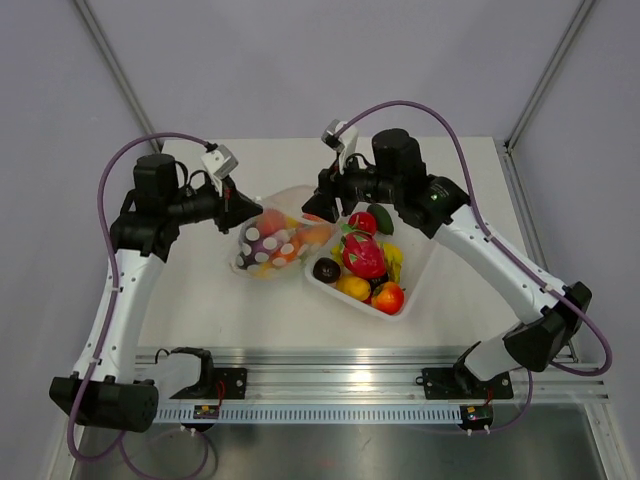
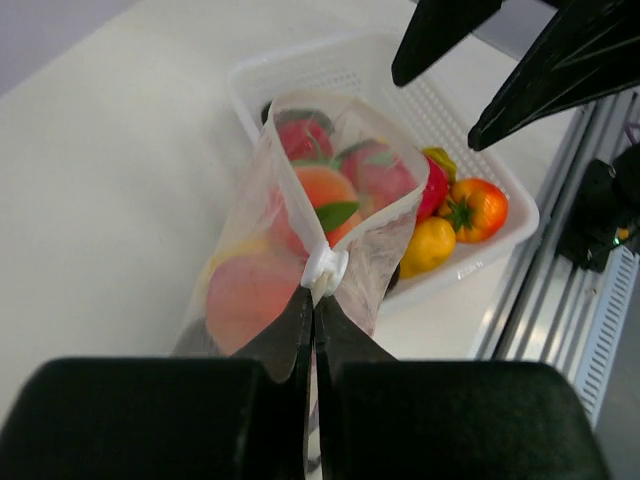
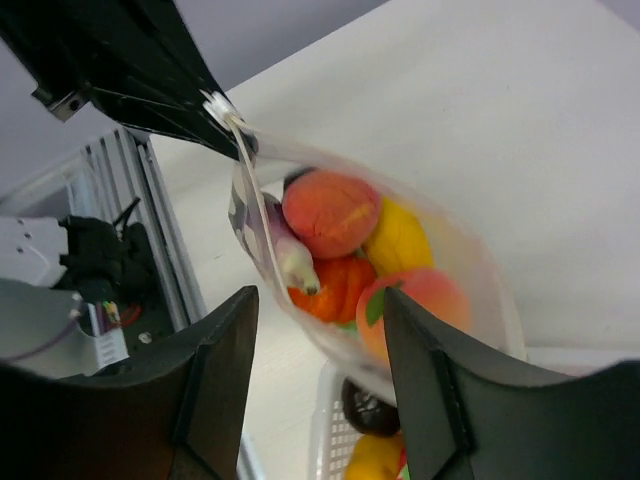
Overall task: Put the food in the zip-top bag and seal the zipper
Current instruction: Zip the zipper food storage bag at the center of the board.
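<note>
The zip-top bag lies mid-table with its mouth open, holding a peach, a yellow piece, an orange piece and other food. My left gripper is shut on the bag's left end, pinching the zipper just behind its white tab. My right gripper hangs open over the bag's right end, both fingers clear of its edge and nothing held. More food, with the pink dragon fruit, a tomato and a lemon, sits in the tray.
The white perforated tray stands right of the bag, touching it. An aluminium rail runs along the near table edge. Grey walls close in the back and sides.
</note>
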Tool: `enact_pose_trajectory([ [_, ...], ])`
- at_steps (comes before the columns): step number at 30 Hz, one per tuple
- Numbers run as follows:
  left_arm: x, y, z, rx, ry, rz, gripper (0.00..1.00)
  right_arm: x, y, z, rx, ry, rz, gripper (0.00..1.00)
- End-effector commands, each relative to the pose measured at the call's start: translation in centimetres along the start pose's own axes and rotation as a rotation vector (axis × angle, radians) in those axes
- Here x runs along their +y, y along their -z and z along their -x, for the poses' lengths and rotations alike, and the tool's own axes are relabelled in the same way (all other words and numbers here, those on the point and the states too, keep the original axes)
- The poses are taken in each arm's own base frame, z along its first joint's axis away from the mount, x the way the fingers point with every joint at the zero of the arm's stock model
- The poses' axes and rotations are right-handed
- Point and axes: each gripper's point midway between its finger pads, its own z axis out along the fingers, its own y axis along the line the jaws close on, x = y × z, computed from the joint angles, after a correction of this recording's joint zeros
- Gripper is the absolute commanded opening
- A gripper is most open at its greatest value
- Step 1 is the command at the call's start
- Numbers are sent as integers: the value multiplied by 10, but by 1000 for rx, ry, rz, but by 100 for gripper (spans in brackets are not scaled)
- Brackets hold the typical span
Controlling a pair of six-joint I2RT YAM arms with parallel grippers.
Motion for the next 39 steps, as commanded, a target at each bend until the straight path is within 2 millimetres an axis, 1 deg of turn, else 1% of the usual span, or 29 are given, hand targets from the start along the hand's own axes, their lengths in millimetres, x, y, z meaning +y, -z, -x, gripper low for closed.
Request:
enact_pose_trajectory([
  [1, -21, 3, -11, 40, -64, -139, 0, 8, -3, 10, -71, 301, 94, 59],
  [2, -20, 2, -16, 49, -62, -142, 0, 12, -6, -1, -70, 324, 134, 58],
  [3, -17, 0, -24, 63, -56, -143, 0, 14, -8, 6, -113, 387, 150, 57],
  [4, -16, -2, -27, 69, -52, -144, 0, 19, -12, -1, -110, 403, 191, 56],
  [5, -16, -3, -31, 72, -47, -155, 0, 20, -15, -2, -114, 436, 210, 54],
  [6, -17, -5, -33, 72, -45, -168, 0, 22, -17, -3, -111, 451, 226, 51],
  [7, -17, -6, -37, 78, -37, -180, 0, 25, -18, 1, -116, 469, 242, 51],
  [9, -18, -8, -40, 82, -32, -203, 0, 28, -26, -5, -97, 499, 282, 52],
  [10, -18, -9, -41, 84, -32, -210, 0, 32, -26, 0, -108, 515, 302, 53],
  [12, -19, -8, -43, 88, -40, -220, 0, 33, -32, 0, -107, 536, 328, 54],
  [13, -18, -9, -43, 89, -43, -217, 0, 38, -32, 5, -122, 550, 352, 55],
  [15, -18, -9, -44, 92, -46, -221, 0, 39, -39, 2, -116, 564, 389, 56],
  [16, -18, -9, -43, 92, -51, -223, 0, 45, -38, 8, -130, 578, 418, 56],
  [17, -18, -9, -45, 97, -45, -228, 0, 43, -44, 4, -119, 583, 435, 57],
  [18, -18, -9, -45, 99, -47, -229, 0, 44, -45, 1, -109, 582, 453, 57],
  [19, -19, -8, -45, 98, -51, -235, 0, 49, -44, 5, -121, 595, 481, 57],
  [20, -21, -7, -44, 99, -48, -242, 0, 48, -49, 1, -114, 603, 498, 58],
  [21, -21, -8, -44, 99, -51, -244, 0, 49, -49, -2, -102, 600, 514, 58],
  [22, -22, -7, -44, 100, -50, -245, 0, 53, -48, 3, -111, 609, 539, 58],
  [24, -21, -7, -45, 104, -53, -243, 0, 53, -54, -4, -84, 592, 568, 59],
  [27, -21, -6, -45, 108, -53, -242, 0, 54, -58, -5, -83, 581, 600, 59],
  [28, -21, -6, -44, 107, -54, -240, 0, 57, -58, -4, -89, 580, 619, 59],
  [30, -20, -7, -44, 110, -55, -238, 0, 60, -62, -10, -70, 560, 650, 59],
  [31, -20, -7, -44, 110, -57, -240, 0, 65, -61, -8, -73, 561, 666, 61],
  [32, -20, -7, -44, 112, -54, -242, 0, 66, -65, -13, -62, 563, 680, 62],
  [33, -20, -6, -44, 112, -56, -241, 0, 68, -65, -20, -35, 547, 692, 62],
  [34, -20, -7, -45, 114, -52, -242, 0, 69, -65, -17, -38, 554, 700, 62],
  [35, -20, -7, -45, 114, -49, -245, 0, 70, -68, -21, -25, 541, 711, 61],
  [39, -21, -8, -45, 113, -43, -254, 0, 71, -72, -20, -27, 517, 727, 56],
])
